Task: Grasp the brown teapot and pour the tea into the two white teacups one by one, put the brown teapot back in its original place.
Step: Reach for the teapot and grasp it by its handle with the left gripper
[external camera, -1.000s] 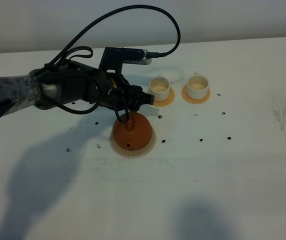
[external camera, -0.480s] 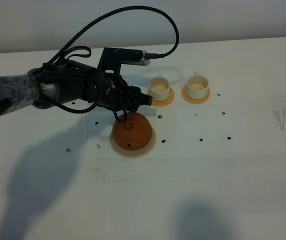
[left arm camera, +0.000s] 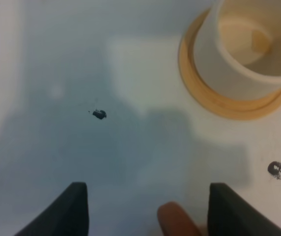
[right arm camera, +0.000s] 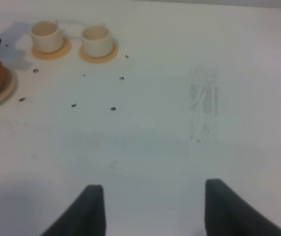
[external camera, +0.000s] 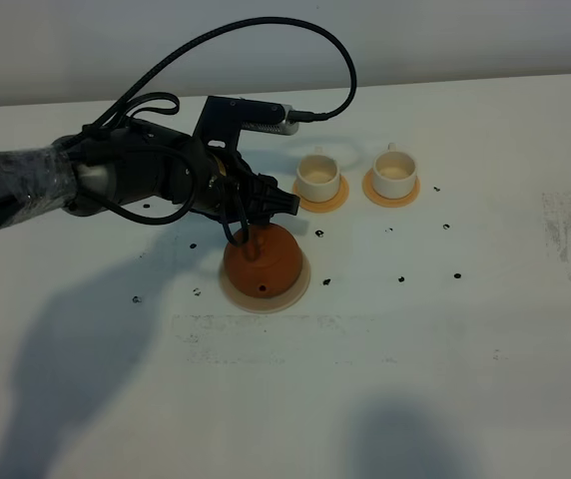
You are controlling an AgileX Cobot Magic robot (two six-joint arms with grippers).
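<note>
Brown teapot (external camera: 263,261) — top partly hidden under left arm (external camera: 136,180) (jaws spread); spout indiscernible.

**Teapot, disc and cups seen from above**

The squat, reddish-brown clay teapot (external camera: 266,264) sits upright on the flat, round, pale beige disc (external camera: 228,292), just left of the frame's centre. The disc's rim shows along the pot's lower side. A small white cylindrical teacup (external camera: 318,176) and its twin teacup (external camera: 394,172) stand upright side by side, not touching, above and right of the teapot, with their tiny handles toward the upper edge.
</note>
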